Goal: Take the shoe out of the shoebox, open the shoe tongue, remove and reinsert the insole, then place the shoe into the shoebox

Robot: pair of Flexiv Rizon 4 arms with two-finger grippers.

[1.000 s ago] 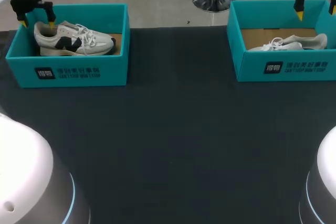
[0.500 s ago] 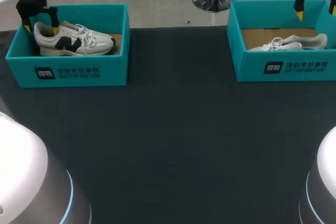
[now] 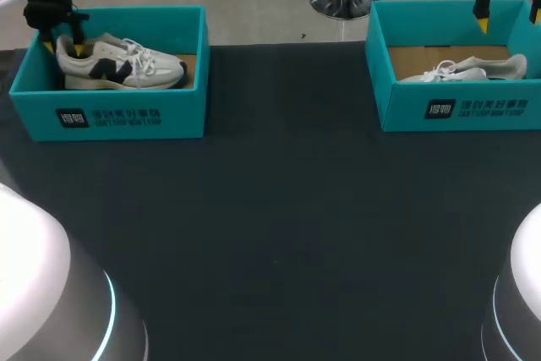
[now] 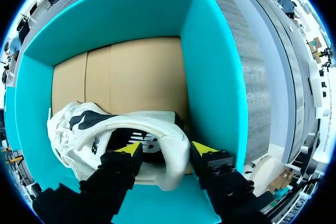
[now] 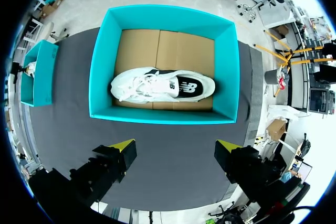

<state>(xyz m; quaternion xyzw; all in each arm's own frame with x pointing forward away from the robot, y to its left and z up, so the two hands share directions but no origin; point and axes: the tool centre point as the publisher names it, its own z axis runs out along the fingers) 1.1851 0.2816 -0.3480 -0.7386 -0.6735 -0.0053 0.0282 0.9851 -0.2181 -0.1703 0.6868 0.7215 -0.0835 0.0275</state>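
A white shoe with dark side panels [image 3: 122,61] lies in the left teal shoebox [image 3: 118,116], toe toward the table's middle. My left gripper [image 3: 65,46] is down at its heel. In the left wrist view the heel collar of the shoe [image 4: 105,129] stands between the fingers of that gripper [image 4: 165,149]: one yellow tip is inside the shoe's opening, the other outside against the heel, and a narrow gap still shows inside, so it is open. My right gripper [image 3: 509,19] hangs open high above the right shoebox [image 3: 456,107], which holds a second white shoe [image 5: 163,86].
Both boxes have no lids and brown cardboard floors. The left box's wall [image 4: 215,77] rises close beside the outer finger. Dark table cloth [image 3: 287,209] stretches between and in front of the two boxes. The right gripper [image 5: 176,148] holds nothing.
My left gripper has come down over the shoe's heel, and its fingers have drawn closer together around the heel collar. The right arm has not moved.
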